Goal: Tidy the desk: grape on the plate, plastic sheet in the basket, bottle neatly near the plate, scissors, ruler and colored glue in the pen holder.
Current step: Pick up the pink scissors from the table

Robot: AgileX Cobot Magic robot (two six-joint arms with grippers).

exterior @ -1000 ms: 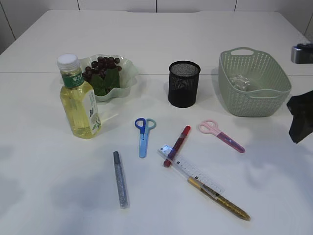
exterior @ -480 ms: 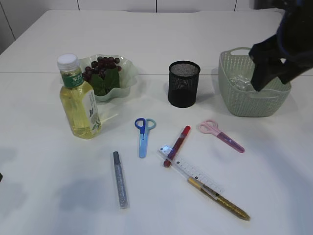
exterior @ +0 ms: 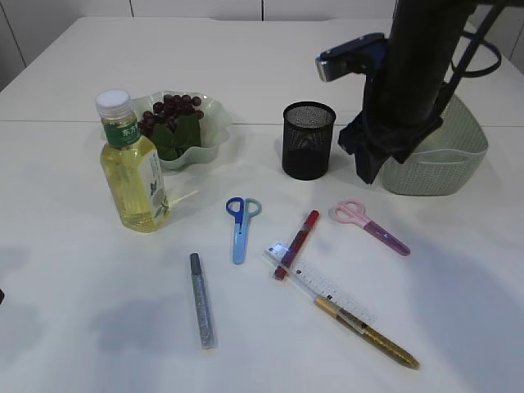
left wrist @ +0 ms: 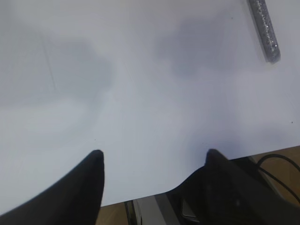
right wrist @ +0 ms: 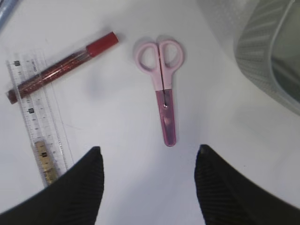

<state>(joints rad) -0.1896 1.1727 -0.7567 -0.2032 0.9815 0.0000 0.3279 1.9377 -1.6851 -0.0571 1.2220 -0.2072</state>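
My right gripper (exterior: 365, 170) is open and empty. It hangs in front of the green basket (exterior: 454, 160), high above the pink scissors (exterior: 368, 223), which lie ahead of the jaws in the right wrist view (right wrist: 161, 89). The red glue (right wrist: 61, 68), clear ruler (right wrist: 40, 117) and gold glue (right wrist: 44, 159) lie to their left. The blue scissors (exterior: 240, 225) and silver glue (exterior: 201, 299) lie further left. The black mesh pen holder (exterior: 308, 139) stands empty-looking. The grapes (exterior: 168, 110) sit on the green plate (exterior: 209, 135), with the bottle (exterior: 131, 164) beside it. My left gripper (left wrist: 152, 157) is open over the table's front edge. The plastic sheet is hidden behind my right arm.
The basket's wall (right wrist: 262, 61) is close on the right of my right gripper. The pen holder stands just left of my right arm. In the left wrist view only the end of the silver glue (left wrist: 265, 30) shows, at the top right, and cables hang below the table edge.
My right arm has swung in from the right edge, passed over the basket, and is now left of it, still high above the pink scissors. The objects on the table have not moved.
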